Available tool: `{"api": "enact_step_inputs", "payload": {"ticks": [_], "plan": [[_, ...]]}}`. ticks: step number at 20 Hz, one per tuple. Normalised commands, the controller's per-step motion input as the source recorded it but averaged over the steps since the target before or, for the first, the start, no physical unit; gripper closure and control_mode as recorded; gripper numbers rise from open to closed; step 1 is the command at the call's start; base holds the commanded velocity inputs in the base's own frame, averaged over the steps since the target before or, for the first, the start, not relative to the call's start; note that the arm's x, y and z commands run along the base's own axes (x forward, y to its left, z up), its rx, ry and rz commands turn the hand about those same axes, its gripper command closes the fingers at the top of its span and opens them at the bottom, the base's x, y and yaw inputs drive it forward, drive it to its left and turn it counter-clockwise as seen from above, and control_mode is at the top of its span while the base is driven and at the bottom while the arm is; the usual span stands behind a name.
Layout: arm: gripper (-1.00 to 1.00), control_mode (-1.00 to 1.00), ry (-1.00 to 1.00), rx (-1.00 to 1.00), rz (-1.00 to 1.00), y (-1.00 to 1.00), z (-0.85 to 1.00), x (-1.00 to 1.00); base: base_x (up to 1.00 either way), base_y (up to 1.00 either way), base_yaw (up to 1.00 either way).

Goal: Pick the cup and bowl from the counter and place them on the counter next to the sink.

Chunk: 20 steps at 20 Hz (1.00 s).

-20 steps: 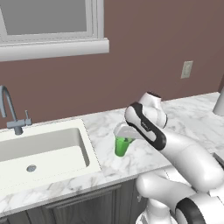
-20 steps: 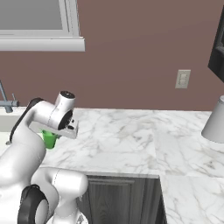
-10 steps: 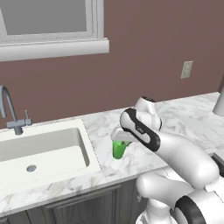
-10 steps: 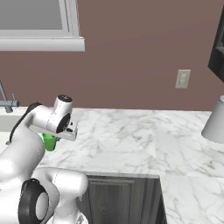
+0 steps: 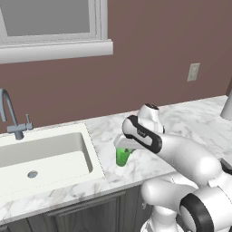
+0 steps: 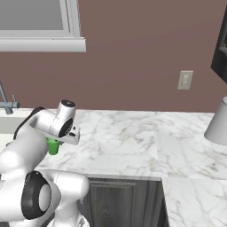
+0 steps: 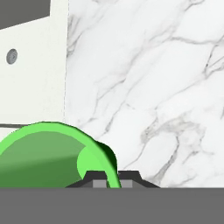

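Left base view shows the white arm reaching left over the marble counter [image 5: 190,122], its gripper [image 5: 123,146] clamped on the rim of the green cup [image 5: 122,157]. That cup is held upright above the counter surface just right of the white sink [image 5: 50,152]. Hand view shows the fingertips [image 7: 99,183] pinching the cup's wall, with the sink's drain at the far left.
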Motion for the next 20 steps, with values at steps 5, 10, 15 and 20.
{"api": "enact_step_inputs", "payload": {"ticks": [5,10,15,20], "plan": [[1.00,-1.00,0.00,0.00,0.01,0.00,-0.19,0.00,0.00,0.00,0.00],[1.00,-1.00,0.00,0.00,0.01,0.00,-0.22,0.00,0.00,0.00,0.00],[1.00,-1.00,0.00,-0.01,0.01,0.00,-0.23,0.00,0.00,0.00,0.00],[1.00,-1.00,0.00,-0.01,0.01,0.00,-0.18,0.00,0.00,0.00,0.00]]}}
